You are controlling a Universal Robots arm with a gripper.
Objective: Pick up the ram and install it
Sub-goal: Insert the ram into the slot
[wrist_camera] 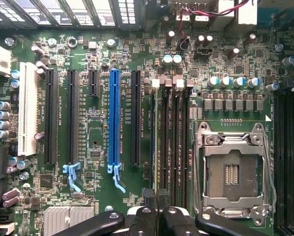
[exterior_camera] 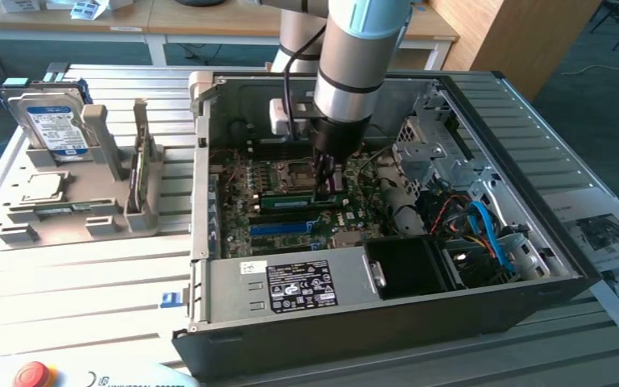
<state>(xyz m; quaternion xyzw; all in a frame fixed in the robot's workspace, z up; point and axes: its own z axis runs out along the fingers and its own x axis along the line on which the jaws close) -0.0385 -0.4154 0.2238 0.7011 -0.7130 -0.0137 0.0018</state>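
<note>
The claw (exterior_camera: 329,186) is clamped on the ram (exterior_camera: 288,193), held edge-on between its fingertips over the memory slots (wrist_camera: 174,147) directly beneath. You should judge the stick light, stiff and brittle, so grip it towards one end by its flat faces.

The arm (exterior_camera: 358,48) hangs vertical, hand (exterior_camera: 329,179) pointing straight down, fingers (wrist_camera: 149,209) pressed together

Slim green ram (exterior_camera: 288,194), on edge between jaws, down at motherboard (wrist_camera: 95,132).
</note>
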